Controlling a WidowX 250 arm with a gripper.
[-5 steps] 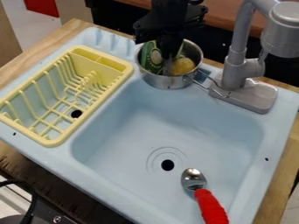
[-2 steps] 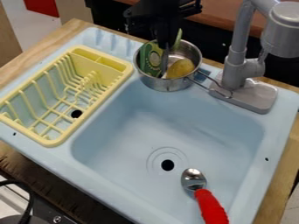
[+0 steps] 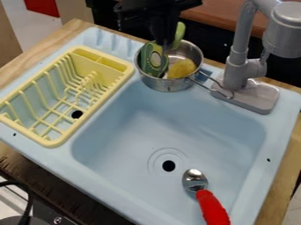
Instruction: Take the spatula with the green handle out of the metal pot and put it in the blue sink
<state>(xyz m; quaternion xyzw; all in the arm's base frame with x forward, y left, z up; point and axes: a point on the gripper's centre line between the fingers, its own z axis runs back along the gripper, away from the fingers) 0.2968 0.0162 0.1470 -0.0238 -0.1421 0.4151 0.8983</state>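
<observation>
The rack [image 3: 99, 105] sits left of the basin [image 3: 129, 145]. Behind the basin is the pot [image 3: 167, 85], toy foods [image 3: 182, 69] inside; the faucet [image 3: 238, 66] stands behind it to the right. The drain [image 3: 169, 165] is in the basin's floor, the spoon [image 3: 210, 205] in its front right part.

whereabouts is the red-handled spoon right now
The red-handled spoon is in the camera view's lower right, its bowl end inside the blue sink, just right of the dark drain hole.

Gripper [image 3: 165, 44] over metal pot [image 3: 167, 85], far side
Yellow rack [image 3: 124, 69] left; yellow thing [image 3: 181, 68] in pot; spoon [image 3: 210, 206] near right.
</observation>
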